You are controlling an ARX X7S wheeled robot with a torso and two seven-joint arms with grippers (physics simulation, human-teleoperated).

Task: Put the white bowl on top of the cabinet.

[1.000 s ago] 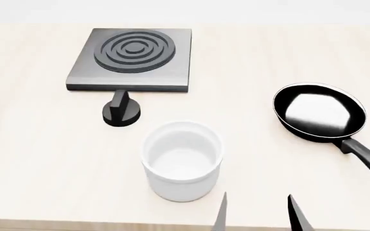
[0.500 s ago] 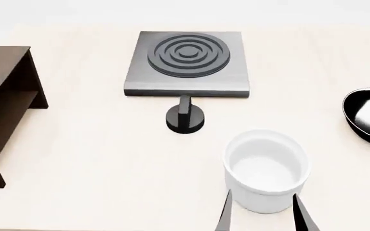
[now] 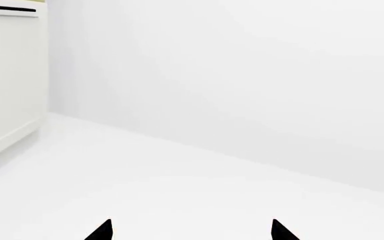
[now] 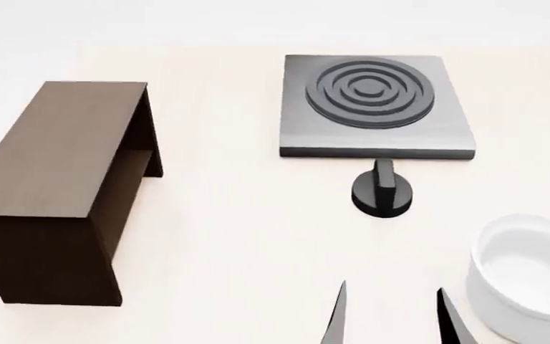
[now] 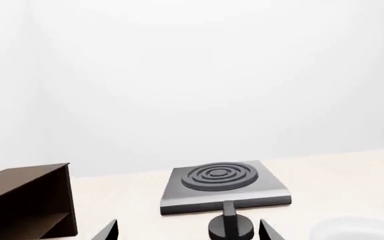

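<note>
White bowl (image 4: 528,283) sits at the worktop's (image 4: 227,236) near right edge; my right gripper (image 4: 392,315) hangs spread and empty beside it, left gripper (image 3: 190,231) likewise spread.

Glossy white bowl (image 4: 528,283); matt dark wood-grain cabinet (image 4: 60,179); dull grey metal stove plate (image 4: 375,107); smooth pale wooden table (image 4: 227,236).

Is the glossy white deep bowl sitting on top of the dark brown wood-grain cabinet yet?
No, the glossy white deep bowl stands on the pale tabletop at the head view's right, while the dark brown wood-grain cabinet at the left has a bare top.
</note>
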